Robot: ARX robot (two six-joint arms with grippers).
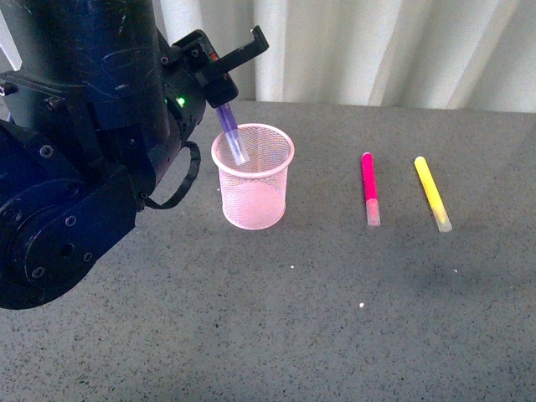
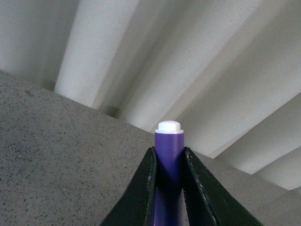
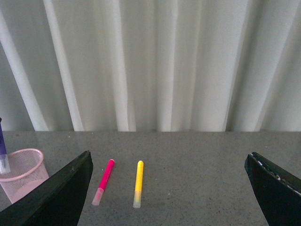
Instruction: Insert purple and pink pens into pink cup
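Observation:
The pink cup (image 1: 253, 177) stands on the grey table, left of centre. My left gripper (image 1: 223, 92) hangs just above its far-left rim, shut on the purple pen (image 1: 233, 134), whose pale cap dips tilted into the cup's mouth. In the left wrist view the purple pen (image 2: 169, 165) is clamped between the black fingers (image 2: 142, 188), white end up. The pink pen (image 1: 369, 188) lies flat to the cup's right, cap toward me. My right gripper (image 3: 169, 188) is open with nothing between its fingers; its view shows the pink pen (image 3: 103, 181), the cup (image 3: 21, 172) and the purple pen (image 3: 3, 153).
A yellow marker (image 1: 432, 193) lies right of the pink pen, roughly parallel to it; the right wrist view also shows this yellow marker (image 3: 138, 183). White curtains (image 1: 377, 50) hang behind the table's far edge. My dark left arm (image 1: 75, 151) fills the left side.

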